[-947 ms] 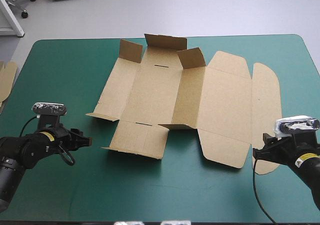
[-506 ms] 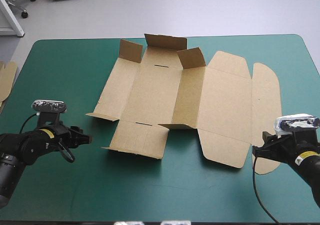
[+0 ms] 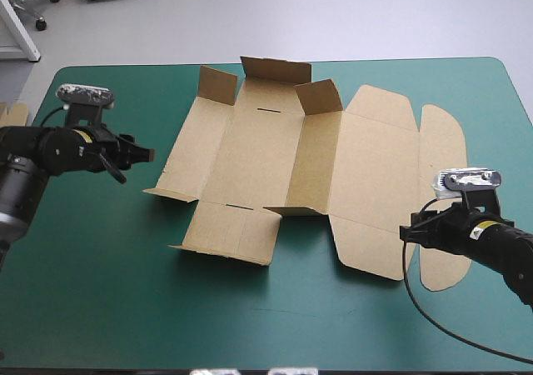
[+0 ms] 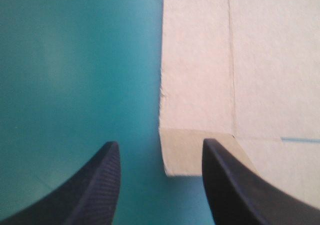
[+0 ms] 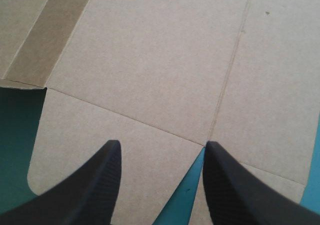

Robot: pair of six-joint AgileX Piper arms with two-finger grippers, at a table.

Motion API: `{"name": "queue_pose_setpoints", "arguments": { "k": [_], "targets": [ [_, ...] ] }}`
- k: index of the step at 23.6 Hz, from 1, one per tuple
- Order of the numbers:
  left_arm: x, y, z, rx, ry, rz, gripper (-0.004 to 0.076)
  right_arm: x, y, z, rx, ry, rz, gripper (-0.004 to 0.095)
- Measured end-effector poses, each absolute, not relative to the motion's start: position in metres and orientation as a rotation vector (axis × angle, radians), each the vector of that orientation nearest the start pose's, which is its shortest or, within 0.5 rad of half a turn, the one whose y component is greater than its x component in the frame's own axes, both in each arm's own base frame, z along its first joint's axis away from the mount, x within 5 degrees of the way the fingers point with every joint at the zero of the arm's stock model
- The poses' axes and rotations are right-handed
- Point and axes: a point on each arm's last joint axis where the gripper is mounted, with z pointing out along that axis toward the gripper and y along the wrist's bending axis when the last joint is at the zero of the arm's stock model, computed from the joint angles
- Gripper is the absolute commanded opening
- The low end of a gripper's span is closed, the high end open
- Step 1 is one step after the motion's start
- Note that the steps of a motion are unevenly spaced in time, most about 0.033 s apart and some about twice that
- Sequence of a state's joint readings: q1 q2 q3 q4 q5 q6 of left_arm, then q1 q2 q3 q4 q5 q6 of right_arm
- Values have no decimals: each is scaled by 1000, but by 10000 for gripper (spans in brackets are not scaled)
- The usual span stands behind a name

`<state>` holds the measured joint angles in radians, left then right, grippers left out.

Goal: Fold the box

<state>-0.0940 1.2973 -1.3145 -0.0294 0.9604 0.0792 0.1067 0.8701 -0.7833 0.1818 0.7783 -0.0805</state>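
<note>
The brown box (image 3: 283, 154) lies mostly flat in the middle of the teal-green table, its lid panels spread toward the right. The far wall (image 3: 275, 69) and two small flaps beside it stand up. My left gripper (image 3: 146, 154) hovers just left of the box's left panel, open and empty. In the left wrist view the left gripper (image 4: 160, 143) points at the edge of the box (image 4: 240, 60). My right gripper (image 3: 406, 232) is open at the lid's near flap. The right gripper (image 5: 161, 143) looks down on the box (image 5: 150, 60), touching nothing.
An edge of more brown board (image 3: 10, 129) shows at the table's left edge. Bare teal-green cover (image 3: 108, 308) runs along the front and left of the box.
My left gripper has moved away from the table's front toward the far side, up to the box's left panel. My right gripper has shifted left and farther in, over the lid's near flap.
</note>
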Motion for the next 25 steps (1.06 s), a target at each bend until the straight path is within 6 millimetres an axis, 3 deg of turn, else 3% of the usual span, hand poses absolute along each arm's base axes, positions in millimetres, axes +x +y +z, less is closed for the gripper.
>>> {"name": "queue_pose_setpoints", "arguments": {
  "k": [2,5,7,9,13,15,21,25],
  "targets": [
    [286,-8,391,117,2407,-57,363,162,30,327,-140,2329,232,467],
    [309,28,384,-17,2413,-146,363,163,29,340,-158,2288,207,467],
    [324,55,368,-127,2423,-257,363,165,27,353,-171,2249,173,475],
    [337,67,350,-163,2437,-348,363,169,25,367,-187,2214,127,525],
    [365,68,318,-205,2435,-501,366,181,24,394,-197,2150,87,578],
    [383,70,287,-264,2475,-586,390,188,25,403,-197,2135,83,576],
    [405,69,230,-337,2543,-765,427,192,25,406,-194,2130,84,576],
    [414,64,212,-356,2509,-930,427,192,25,407,-186,2131,88,576]
  ]
}}
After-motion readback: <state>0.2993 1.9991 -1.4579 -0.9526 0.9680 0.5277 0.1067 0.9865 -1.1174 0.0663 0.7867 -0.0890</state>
